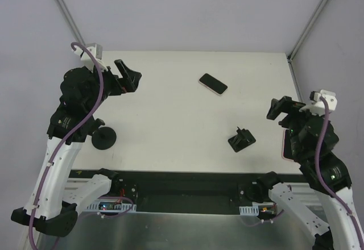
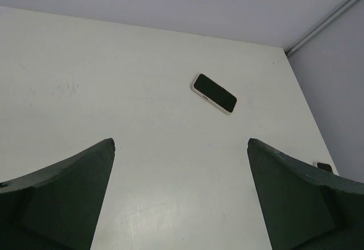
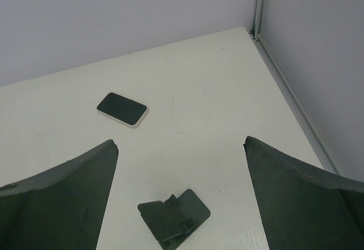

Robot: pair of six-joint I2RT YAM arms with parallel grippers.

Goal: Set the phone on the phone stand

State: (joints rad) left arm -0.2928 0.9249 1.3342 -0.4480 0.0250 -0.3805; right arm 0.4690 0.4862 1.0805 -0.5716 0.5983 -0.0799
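Note:
The phone (image 1: 212, 83) lies flat, dark screen up, in a pale case at the table's far middle. It also shows in the left wrist view (image 2: 214, 93) and the right wrist view (image 3: 121, 108). The black folding phone stand (image 1: 242, 140) sits on the table nearer the front right, apart from the phone; in the right wrist view the stand (image 3: 174, 215) is low between the fingers. My left gripper (image 1: 129, 75) (image 2: 181, 145) is open and empty above the far left of the table. My right gripper (image 1: 277, 111) (image 3: 181, 142) is open and empty, right of the stand.
A black round disc (image 1: 104, 138) lies at the front left by the left arm. A pink-edged flat object (image 1: 283, 145) sits at the table's right edge, mostly hidden by the right arm. Grey walls and a metal post (image 3: 259, 5) bound the table.

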